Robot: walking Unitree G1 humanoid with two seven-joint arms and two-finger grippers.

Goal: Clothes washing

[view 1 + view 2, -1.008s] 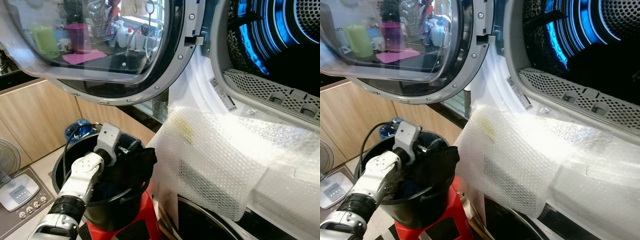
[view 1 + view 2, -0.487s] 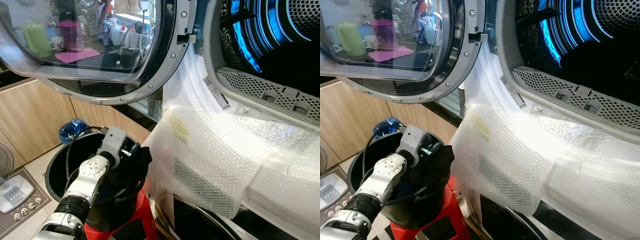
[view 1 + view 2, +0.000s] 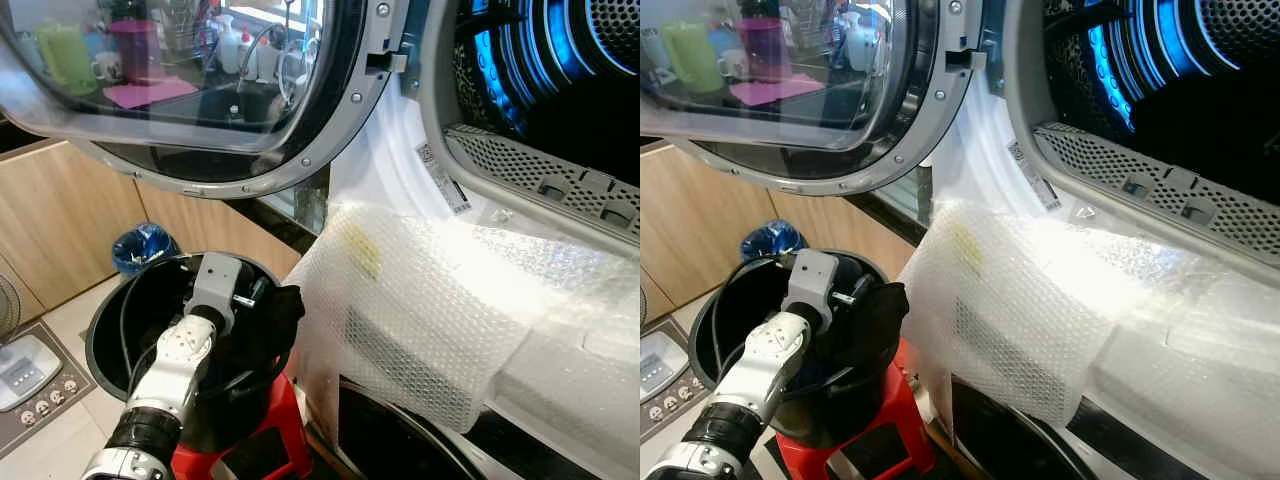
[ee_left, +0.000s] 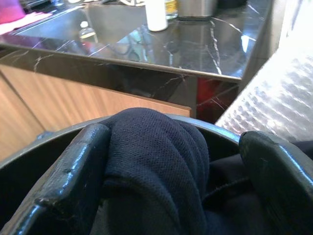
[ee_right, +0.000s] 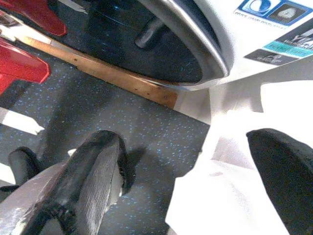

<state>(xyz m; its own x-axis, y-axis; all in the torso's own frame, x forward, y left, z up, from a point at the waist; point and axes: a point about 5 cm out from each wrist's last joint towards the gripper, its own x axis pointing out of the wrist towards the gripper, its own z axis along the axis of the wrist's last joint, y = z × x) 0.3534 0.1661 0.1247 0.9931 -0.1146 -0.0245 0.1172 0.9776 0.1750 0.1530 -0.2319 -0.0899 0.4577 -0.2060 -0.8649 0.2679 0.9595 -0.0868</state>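
The left tool (image 3: pixel 262 300) is seen open around a dark navy garment (image 3: pixel 268 322) at the near-right rim of a black bucket (image 3: pixel 110 325), which is stood on a red stool (image 3: pixel 272 440) just left of the washing machine. In the left wrist view the mesh-knit cloth (image 4: pixel 156 161) is bunched between both black fingers (image 4: pixel 73 171), with the bucket's rim behind it and a dark marble table (image 4: pixel 161 44) beyond. The right tool (image 5: pixel 195 186) is held low and released, its fingers spread above speckled dark flooring (image 5: pixel 122 132) beside the machine's lower front.

The step in hand is judged to be the putting of the garment down into the bucket. To be done well, the garment should be lowered straight until its hanging tail is inside the rim, so that the bucket is not dragged off the stool, and only then left there.

Room is limited. The round glass door (image 3: pixel 200 90) is swung open directly above the bucket, its grey rim low over the arm, so any lift of the arm is capped. A sheet of bubble wrap (image 3: pixel 430 310) is draped over the machine's front below the drum's perforated lip (image 3: pixel 540 175), and loose cloth could catch on it. The clearest path appears to run rightward between door edge and wrap.
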